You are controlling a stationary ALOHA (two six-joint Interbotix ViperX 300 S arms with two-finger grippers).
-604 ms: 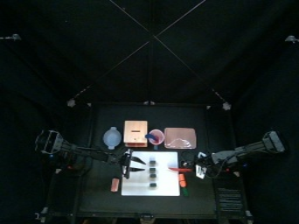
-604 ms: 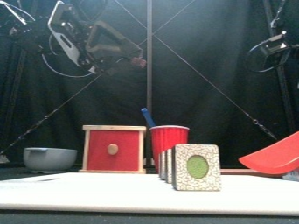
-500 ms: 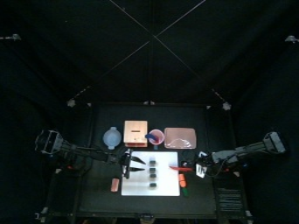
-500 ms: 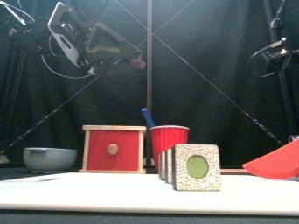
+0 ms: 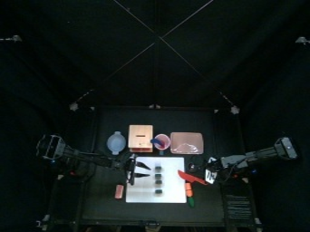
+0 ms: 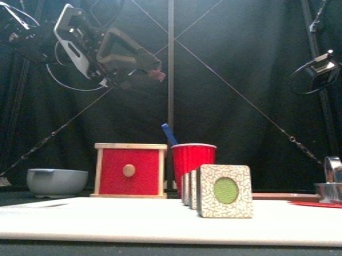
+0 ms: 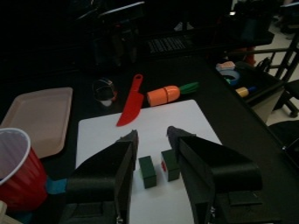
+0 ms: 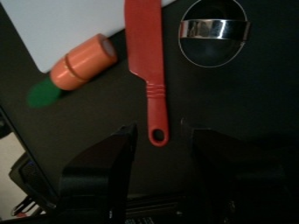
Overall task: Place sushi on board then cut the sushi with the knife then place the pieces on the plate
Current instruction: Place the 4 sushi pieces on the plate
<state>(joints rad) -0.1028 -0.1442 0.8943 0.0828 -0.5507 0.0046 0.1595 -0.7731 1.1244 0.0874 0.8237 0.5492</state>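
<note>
Sushi [image 6: 225,190] is standing on the board [image 5: 169,165] as a short row of dark green blocks, and nothing is touching it. The left gripper [image 7: 152,133] is hanging high over it with its fingers [image 7: 111,171] spread wide and gripping nothing. On the left wrist cam the blocks are lining up with the gap between those fingers. The right gripper [image 8: 162,131] is hovering up off the board's right side, and its fingers [image 8: 100,162] are also wide apart and empty.

The board is lying flat under the left fingers and stretching out toward the right ones. The tray [image 5: 186,142] is sitting behind the board, nearer the right fingers than the left. The box [image 5: 141,137] is standing behind the left fingers, red drawer front facing forward. The bowl [image 5: 116,142] is sitting just beside the box, on the side away from the right fingers. The cup [image 5: 162,141] is standing between box and tray, with the blue knife [image 6: 170,133] poking out of it.

The red knife [image 8: 146,61] is lying below the right fingers. Its handle end is pointing into the gap between them, and its blade is reaching over the board's edge. The carrot [image 8: 79,63] is lying just beside the red knife at the board's edge. The cutter [image 8: 212,30] is sitting on the table on the red knife's other side, near the right fingers.
</note>
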